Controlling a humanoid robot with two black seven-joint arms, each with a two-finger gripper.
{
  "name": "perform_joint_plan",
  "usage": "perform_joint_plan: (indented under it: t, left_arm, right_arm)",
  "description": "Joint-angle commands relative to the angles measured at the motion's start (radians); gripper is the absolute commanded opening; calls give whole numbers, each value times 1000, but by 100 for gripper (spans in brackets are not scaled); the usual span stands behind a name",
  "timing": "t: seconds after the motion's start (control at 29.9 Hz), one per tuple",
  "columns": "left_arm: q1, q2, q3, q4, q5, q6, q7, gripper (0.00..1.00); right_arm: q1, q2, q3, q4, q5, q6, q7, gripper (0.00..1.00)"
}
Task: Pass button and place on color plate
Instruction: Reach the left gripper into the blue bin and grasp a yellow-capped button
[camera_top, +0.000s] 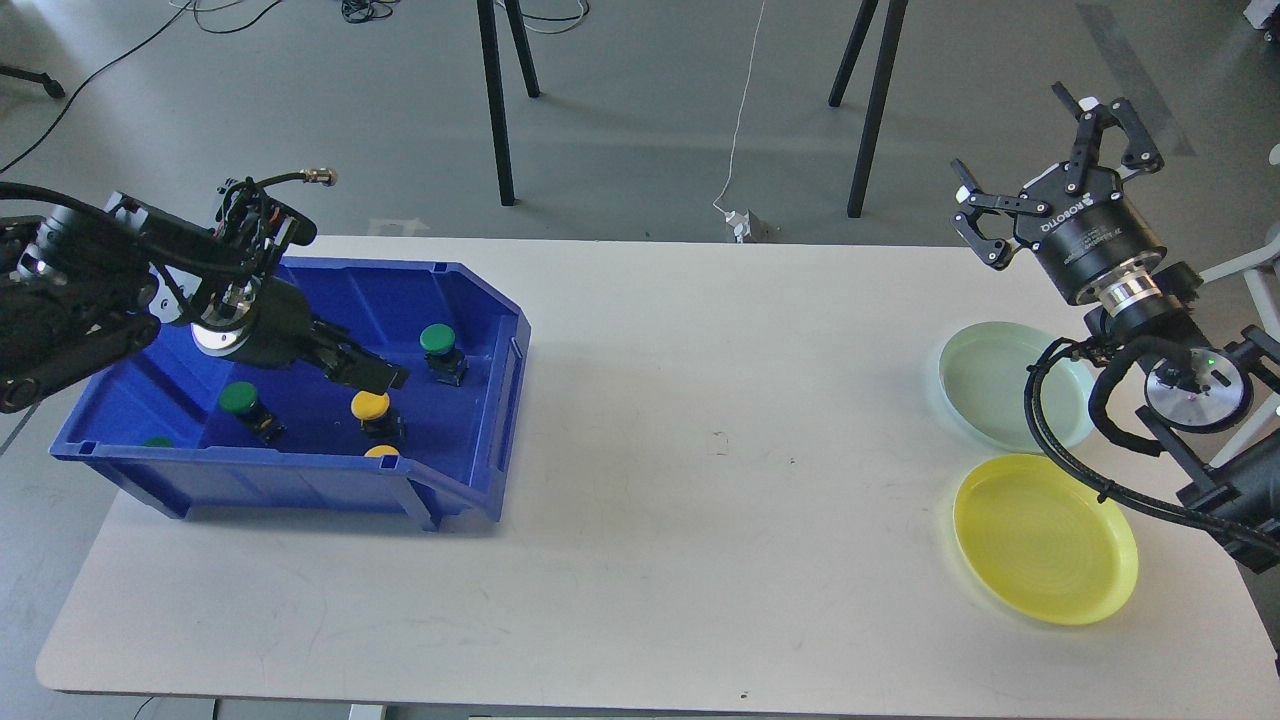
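A white table seen from above. At 9 o'clock sits a blue plastic bin with sloped walls and a low open front. Inside lie push buttons, each a smooth domed cap on a small black boxy body: 1 green button toward the bin's 2 o'clock, another green one at its 8 o'clock, a yellow button near the middle, and a second yellow cap at the front lip, mostly hidden.

The left gripper reaches down into the bin, its tip just above the middle yellow button; the fingers look dark and bunched, so I cannot tell whether they are spread or closed.

The right gripper is raised at 2 o'clock, its 2 fingers spread wide and empty. Below it, at 3 and 4 o'clock, rest a pale green plate and a yellow plate, both shallow, glossy and round.

The buttons are probably light, rigid plastic. The domed cap looks slippery, so gripping the squared black body should hold better.
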Motion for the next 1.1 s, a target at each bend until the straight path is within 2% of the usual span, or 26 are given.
perform_joint_plan:
  t: [0.0,0.3,0.6,0.9,1.0,1.07]
  left_arm:
    - [15,-13,-1,17,1,0,0,98]
    - [80,-103,-2,139,-1,0,0,98]
    - [98,-120,-3,152,-3,0,0,98]
    - [134,-177,-3,261,-1,1,0,97]
    - [135,-189,-2,268,-1,1,0,94]
    - [138,-192,-2,270,-1,1,0,86]
  right_arm:
    - [-6,-3,0,0,0,0,0,100]
    - [-10,-3,0,0,0,0,0,100]
    - [-18,-5,0,0,2,0,0,100]
    - [-38,-5,6,2,2,0,0,100]
    - [-41,-5,13,2,2,0,0,100]
    - [-46,-5,14,2,2,0,0,100]
